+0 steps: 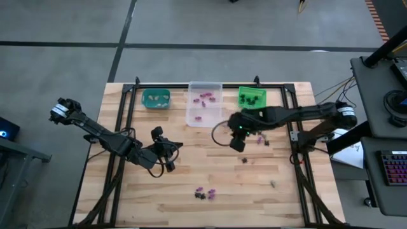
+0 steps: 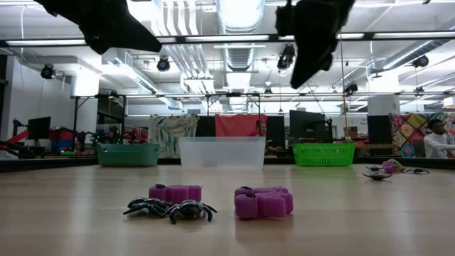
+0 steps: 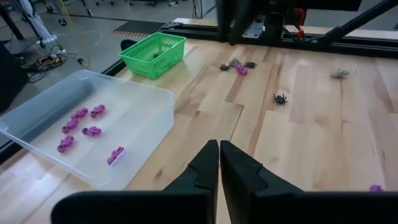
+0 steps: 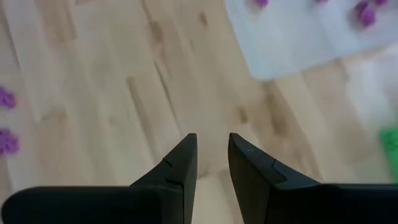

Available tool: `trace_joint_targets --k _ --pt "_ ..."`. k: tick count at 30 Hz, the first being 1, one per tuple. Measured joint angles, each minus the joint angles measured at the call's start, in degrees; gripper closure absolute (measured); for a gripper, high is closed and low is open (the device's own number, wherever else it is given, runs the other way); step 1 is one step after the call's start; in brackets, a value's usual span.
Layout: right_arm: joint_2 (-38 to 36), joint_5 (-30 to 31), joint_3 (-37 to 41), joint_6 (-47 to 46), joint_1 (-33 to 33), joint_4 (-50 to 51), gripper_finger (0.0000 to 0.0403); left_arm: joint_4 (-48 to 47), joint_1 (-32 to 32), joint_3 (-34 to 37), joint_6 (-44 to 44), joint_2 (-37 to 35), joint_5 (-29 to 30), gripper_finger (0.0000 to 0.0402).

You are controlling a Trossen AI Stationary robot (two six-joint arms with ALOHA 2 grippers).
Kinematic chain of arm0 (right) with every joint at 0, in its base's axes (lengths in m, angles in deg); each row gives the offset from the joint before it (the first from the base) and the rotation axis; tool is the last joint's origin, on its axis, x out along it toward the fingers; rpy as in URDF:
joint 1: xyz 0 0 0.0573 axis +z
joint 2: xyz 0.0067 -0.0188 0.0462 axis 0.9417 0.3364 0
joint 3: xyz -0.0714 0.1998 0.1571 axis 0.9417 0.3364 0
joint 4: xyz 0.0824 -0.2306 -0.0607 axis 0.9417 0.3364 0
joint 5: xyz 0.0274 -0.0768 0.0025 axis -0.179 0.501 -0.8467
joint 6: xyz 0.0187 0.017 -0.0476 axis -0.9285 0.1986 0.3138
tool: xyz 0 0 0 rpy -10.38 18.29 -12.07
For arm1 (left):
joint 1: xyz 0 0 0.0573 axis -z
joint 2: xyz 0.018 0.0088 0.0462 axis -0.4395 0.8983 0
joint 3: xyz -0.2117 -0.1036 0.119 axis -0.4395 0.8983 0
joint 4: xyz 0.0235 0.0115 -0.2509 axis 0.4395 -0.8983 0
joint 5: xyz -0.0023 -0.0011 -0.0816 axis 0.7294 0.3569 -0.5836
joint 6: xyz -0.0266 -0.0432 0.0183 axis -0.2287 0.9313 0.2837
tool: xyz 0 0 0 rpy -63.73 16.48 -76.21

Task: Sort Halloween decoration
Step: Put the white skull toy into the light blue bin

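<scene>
Between our right gripper (image 4: 212, 155) fingers we log a narrow gap with bare wood showing through it; nothing is grasped. It hangs above the table (image 1: 191, 159) near the clear bin (image 1: 204, 104).

Ahead of our left gripper (image 3: 219, 163), whose fingers are clenched together on nothing, lies the same clear bin (image 3: 134, 134). That wrist view lists six purple trinkets (image 3: 79, 114) on the bin floor; the low view shows only the bin's frosted wall (image 2: 222, 152).

Beyond the left fingers, beside the green bin (image 3: 153, 54): one black spider trinket (image 3: 280, 98) alone, a small purple-and-black cluster (image 3: 239, 67), one pale piece (image 3: 339, 73).

Low view only, nearest the camera: three purple pieces (image 2: 262, 202), lumpy and flat-lying, long axes running across the view; two black spiders (image 2: 171, 209) with splayed legs touching the left purple piece. Overhead these read as one small group (image 1: 205, 193), well apart from both grippers.

Teal bin (image 1: 156, 98): pale pieces inside, seen from overhead only.
</scene>
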Motion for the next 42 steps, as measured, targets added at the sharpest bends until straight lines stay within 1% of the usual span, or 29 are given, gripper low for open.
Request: trace_joint_targets --k 4,7,13,16,22,24,27,33,36,39,42 --pt "-1.9 0.0 4.1 -2.2 2.3 0.0 0.0321 1.3 0.0 0.0 0.2 0.0 0.0 0.0402" --pt "-3.0 0.0 7.1 -5.8 3.6 0.8 0.0321 1.7 0.0 0.0 0.2 0.0 0.0 0.0402" --pt "-3.6 0.0 11.3 -16.0 4.2 11.1 0.0321 1.8 0.0 0.0 0.0 0.0 0.0 0.0402" --pt "-3.6 1.5 13.5 -19.9 3.2 14.5 0.0321 1.8 0.0 0.0 -0.2 0.0 0.1 0.0402" --pt "-3.5 2.4 18.1 -27.4 -1.5 14.3 0.0321 1.9 0.0 0.0 -0.3 0.2 0.1 0.0402" --pt "-3.5 3.8 19.3 -29.7 -2.8 14.3 0.0320 1.9 0.0 0.0 -0.3 0.6 0.2 0.0402" --pt "-3.4 4.6 20.2 -31.0 -4.3 14.3 0.0311 1.9 0.0 0.0 -0.7 1.3 0.3 0.0402" --pt "-2.5 4.8 20.3 -31.1 -5.4 12.8 0.0281 2.1 -0.2 0.0 -3.0 3.6 0.3 0.0402" --pt "-1.7 5.3 20.4 -32.3 -5.8 13.1 0.0269 2.1 -0.3 -0.5 -3.8 5.0 1.4 0.0402" --pt "-1.4 6.6 21.3 -33.2 -6.5 13.3 0.0262 2.2 -0.4 -1.5 -5.6 6.3 2.6 0.0402" --pt "-1.4 6.6 22.8 -33.9 -7.6 13.2 0.0259 2.0 -0.5 -2.8 -8.1 7.8 3.1 0.0402"
